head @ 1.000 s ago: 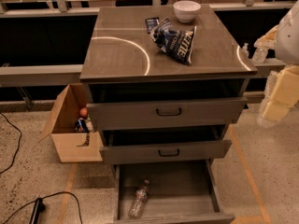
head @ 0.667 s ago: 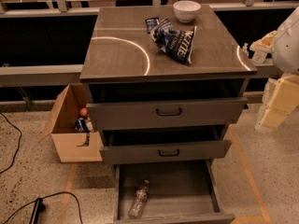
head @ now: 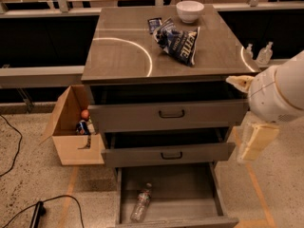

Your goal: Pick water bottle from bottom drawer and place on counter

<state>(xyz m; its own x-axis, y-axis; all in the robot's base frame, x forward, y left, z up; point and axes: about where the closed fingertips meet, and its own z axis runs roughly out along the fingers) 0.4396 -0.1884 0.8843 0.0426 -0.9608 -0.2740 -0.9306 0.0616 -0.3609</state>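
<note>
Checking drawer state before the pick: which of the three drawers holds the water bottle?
The bottom drawer, pulled out furthest; the water bottle lies on its floor. The gripper hangs to its upper right.

Speckled beige floor (head: pixel 38 179), open cardboard box (head: pixel 78 151), black power cable (head: pixel 38 210)

A small clear crinkled plastic water bottle (head: pixel 141 202) lies on its side, cap seemingly rearward, at the left of the pulled-out grey metal bottom drawer (head: pixel 190 194), below the square brushed-metal counter (head: pixel 118 56). The hand (head: pixel 254 139) hangs to the right, below the counter's edge.
</note>
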